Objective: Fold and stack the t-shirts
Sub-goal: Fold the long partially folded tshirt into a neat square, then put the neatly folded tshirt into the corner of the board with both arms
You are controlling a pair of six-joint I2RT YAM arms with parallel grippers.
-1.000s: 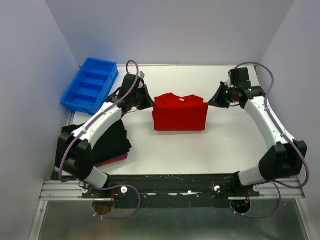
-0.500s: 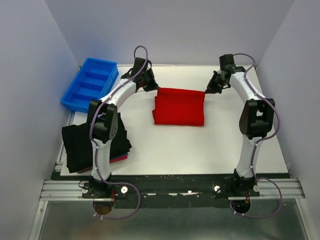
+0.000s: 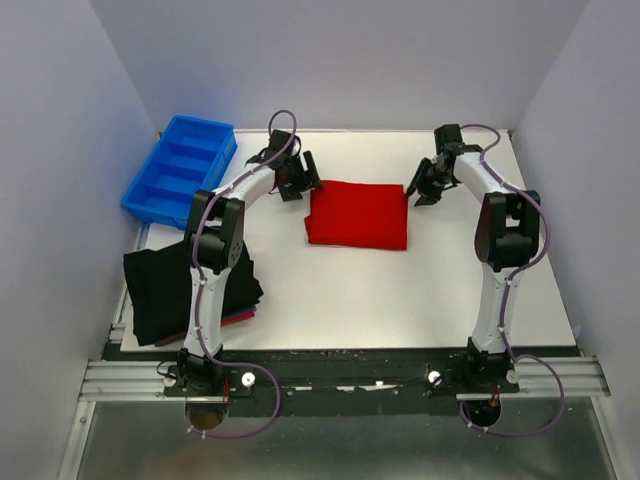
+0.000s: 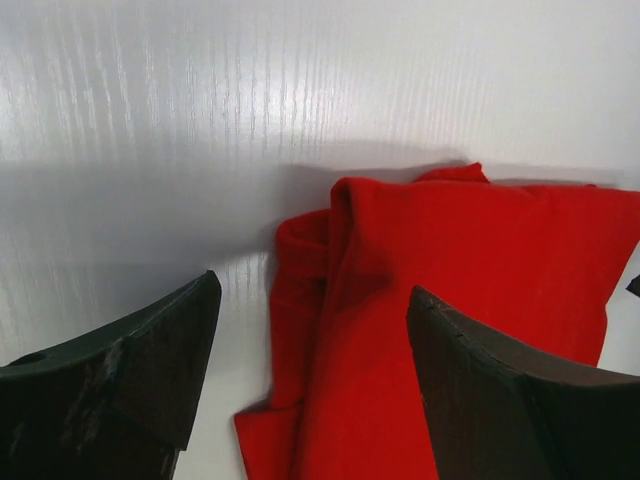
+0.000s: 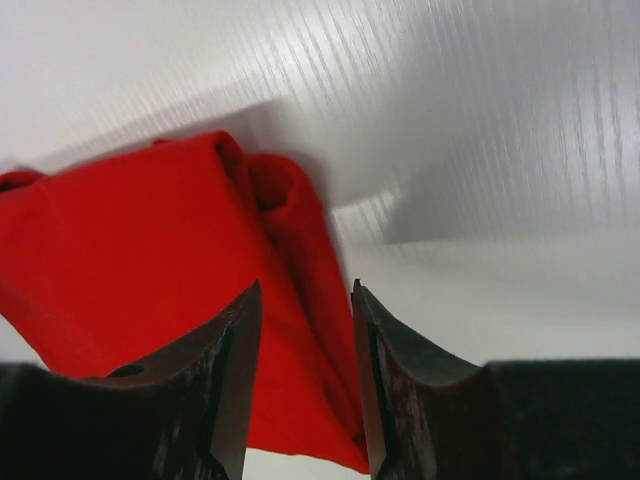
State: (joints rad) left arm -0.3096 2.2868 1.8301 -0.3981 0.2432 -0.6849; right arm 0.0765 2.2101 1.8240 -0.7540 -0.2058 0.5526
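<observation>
Fingers [image 4: 130, 380] flank red t-shirt [image 3: 357, 214], apparently lengthwise left-to-right.

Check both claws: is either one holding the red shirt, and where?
Nothing held. Left claw and right claw both stand open above the red t-shirt's far corners.

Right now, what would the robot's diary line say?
red t-shirt: folded on table | left gripper: open at its far-left corner | right gripper: open at far-right corner
</observation>
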